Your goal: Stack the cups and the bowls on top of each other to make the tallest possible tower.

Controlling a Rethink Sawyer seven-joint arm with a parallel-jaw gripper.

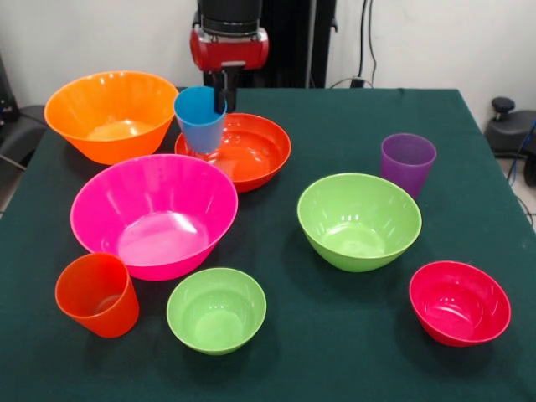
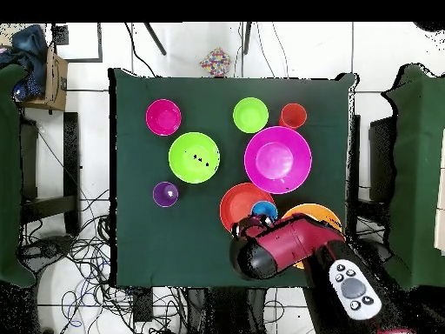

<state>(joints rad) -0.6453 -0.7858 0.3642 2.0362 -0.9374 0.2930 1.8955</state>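
Arm (image 1: 229,33): cut off by top edge above the claw.
Claw (image 1: 220,94): 1 finger visible inside blue cup (image 1: 200,119); other hidden behind rim.
Large orange bowl (image 2: 315,215): beside claw, mostly hidden overhead under arm.

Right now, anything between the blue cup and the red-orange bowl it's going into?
Nothing visible. The tool holds the blue cup by its rim, tilted, right over the near-left part of the red-orange bowl, which looks empty. The orange bowl and pink bowl sit beside it, not underneath.

A dark green tablecloth (image 1: 352,335) covers the table; cables (image 2: 78,252) tangle on the floor.
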